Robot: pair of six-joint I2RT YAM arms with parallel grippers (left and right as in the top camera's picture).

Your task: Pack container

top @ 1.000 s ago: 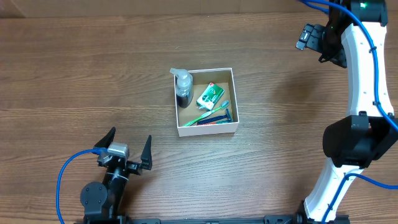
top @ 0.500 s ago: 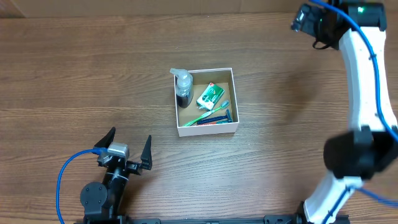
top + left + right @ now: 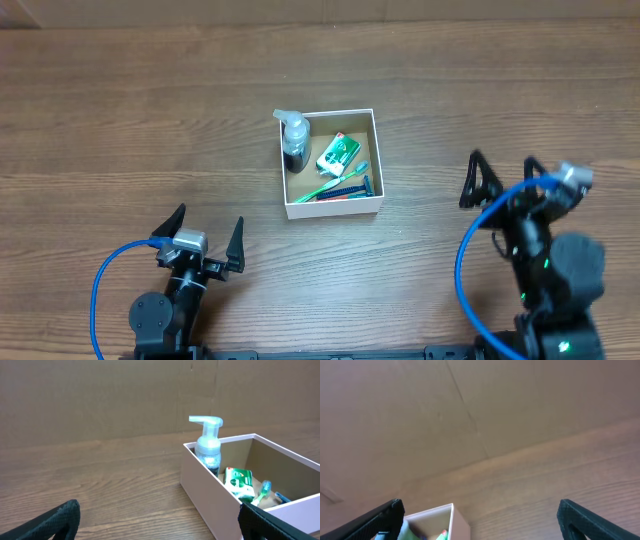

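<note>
**Packed container mid-surface, both pincers apart and empty**

The wooden surface (image 3: 120,120) fills nearly the whole overhead view. A brown cardboard wall (image 3: 100,400) stands behind it in both wrist views.

The container (image 3: 333,210) sits a little above the centre of the overhead frame, well apart from both arms. Its white outer walls frame a brown inside. In the left wrist view it takes up the right half of the frame (image 3: 210,505). In the right wrist view only one white corner (image 3: 440,515) shows, at the bottom left.

The left pincer (image 3: 210,216) is at the lower left of the overhead frame. Its two dark fingers (image 3: 55,522) are spread wide with nothing between them. The right pincer (image 3: 500,162) is at the right of the frame, slightly blurred. Its fingers (image 3: 600,515) are also wide apart and hold nothing. A blue cable (image 3: 465,270) loops beside the right arm.

Inside the container:
- A pump bottle (image 3: 294,140) stands upright in the upper left corner, with its clear nozzle rising above the rim.
- A green packet (image 3: 338,154) lies near the middle.
- A green toothbrush (image 3: 335,183) lies slanted below the packet.
- A dark blue razor (image 3: 347,193) lies along the lower wall, just beside the toothbrush.
</note>
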